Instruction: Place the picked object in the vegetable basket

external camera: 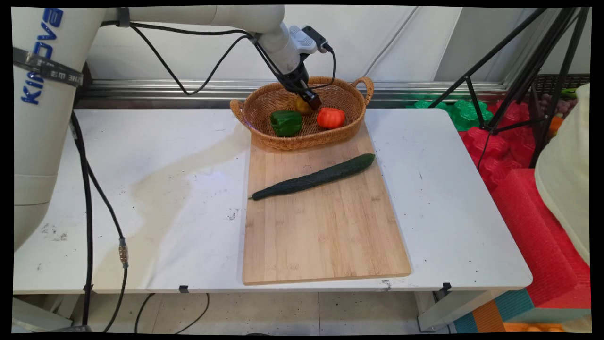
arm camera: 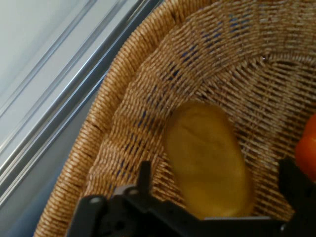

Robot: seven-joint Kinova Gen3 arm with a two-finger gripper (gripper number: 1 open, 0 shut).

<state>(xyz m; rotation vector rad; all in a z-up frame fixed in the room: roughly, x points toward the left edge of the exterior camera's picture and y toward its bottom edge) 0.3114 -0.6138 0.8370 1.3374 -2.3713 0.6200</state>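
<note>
Inside the wicker basket (external camera: 302,137), the gripper (external camera: 312,100) reaches down over a yellow potato (arm camera: 210,160), its fingers (arm camera: 144,175) spread apart on either side of it. Just beside lie a green bell pepper (external camera: 286,123) and a tomato (external camera: 330,117). On the wooden cutting board (external camera: 325,226) in front of the basket lies a cucumber (external camera: 314,177).

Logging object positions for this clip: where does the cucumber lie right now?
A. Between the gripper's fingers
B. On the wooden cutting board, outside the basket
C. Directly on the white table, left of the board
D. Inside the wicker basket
B: the cucumber lies diagonally across the wooden cutting board, in front of the wicker basket, while the gripper is inside the basket over a yellowish potato.
</note>
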